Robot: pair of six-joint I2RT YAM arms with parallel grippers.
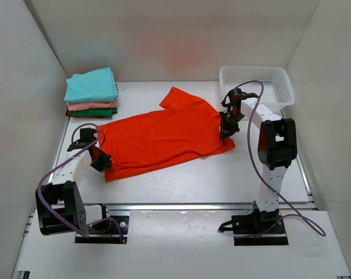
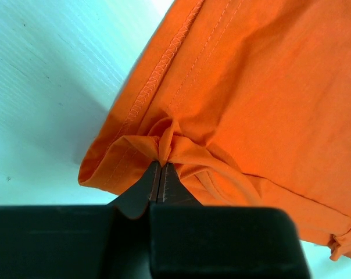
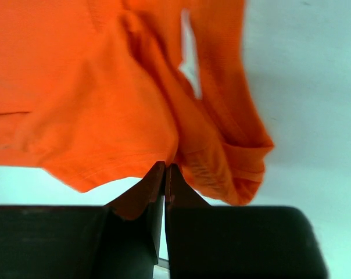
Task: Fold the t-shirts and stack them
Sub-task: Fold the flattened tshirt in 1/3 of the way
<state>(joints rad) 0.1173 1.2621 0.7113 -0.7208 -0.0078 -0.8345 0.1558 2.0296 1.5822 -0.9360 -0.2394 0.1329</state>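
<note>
Orange shirt point(image 1: 164, 136) is soft, thin and light, so it will sag, wrinkle and drag wherever I am not holding it. Nothing in it is fragile, but a single layer could slide out of a shallow pinch. I judge the stitched edges the best holds: the hem corners and the shoulder seams, where the cloth is doubled.

It is plain bright orange-red and short-sleeved. It lies spread nearly flat on the white surface point(image 1: 181, 180), left of the basket point(image 1: 254, 70) and nearer to me, with one sleeve pointing toward the back wall.

My left jaws are pressed together on a bunched pinch of the hem corner, at the shirt's end farthest from the basket; double stitching shows just beyond the pinch. My right jaws are clamped on a gathered fold at the end nearest the basket, just in front of it. Whether that fold is neck or shoulder I cannot tell.

Four folded shirts point(image 1: 91, 96), teal on pink on green on dark red, sit stacked far left of the basket at the back of the surface, near the hem end.
</note>
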